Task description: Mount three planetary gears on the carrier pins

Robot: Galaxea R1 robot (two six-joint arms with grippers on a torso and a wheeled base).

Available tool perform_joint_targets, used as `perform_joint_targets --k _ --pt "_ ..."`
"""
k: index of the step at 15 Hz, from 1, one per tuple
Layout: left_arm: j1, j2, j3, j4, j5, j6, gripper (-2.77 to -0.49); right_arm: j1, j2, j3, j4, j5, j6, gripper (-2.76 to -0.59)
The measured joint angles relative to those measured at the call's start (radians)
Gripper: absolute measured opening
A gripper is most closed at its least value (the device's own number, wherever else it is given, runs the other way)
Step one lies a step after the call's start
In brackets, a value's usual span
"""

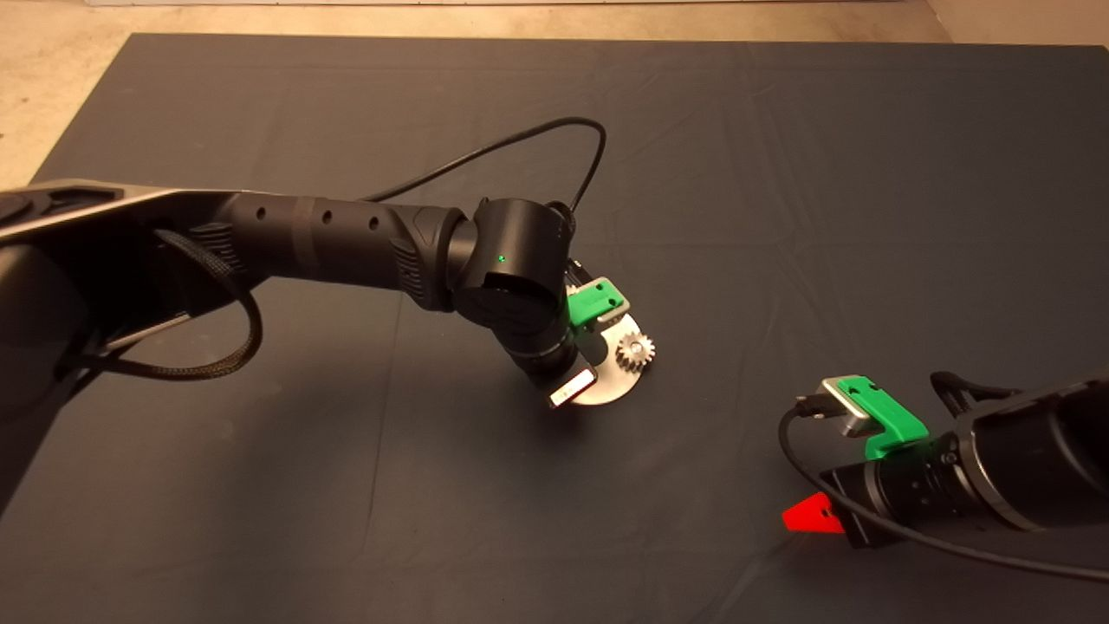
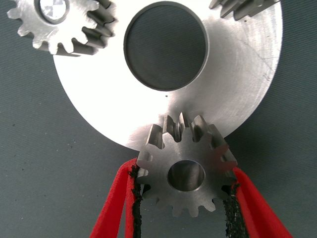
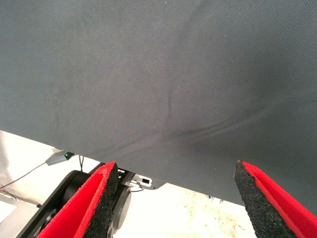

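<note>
My left gripper is shut on a planetary gear, held flat at the edge of the shiny carrier disc, which has a large centre hole. Grey metal shows inside this gear's hole; I cannot tell whether it is a pin. A second gear sits on a carrier pin. A third gear shows only partly at the disc's rim. In the head view the left arm covers most of the disc; one gear shows. My right gripper is open and empty, parked at the lower right.
The dark mat spreads all around the disc. A black cable loops above the left wrist. Past the mat's edge, the right wrist view shows the floor and a dark robot base.
</note>
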Motion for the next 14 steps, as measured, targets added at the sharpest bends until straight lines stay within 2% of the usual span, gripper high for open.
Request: perform_joint_targets --k 3,14 --pt "0.0 0.011 -0.012 0.0 -0.001 0.0 -2.43 0.0 -0.002 0.0 0.0 0.0 0.0 -1.62" --pt "0.0 0.004 -0.013 0.001 -0.003 0.001 -2.43 0.0 -0.003 0.0 0.0 0.0 0.0 -1.62"
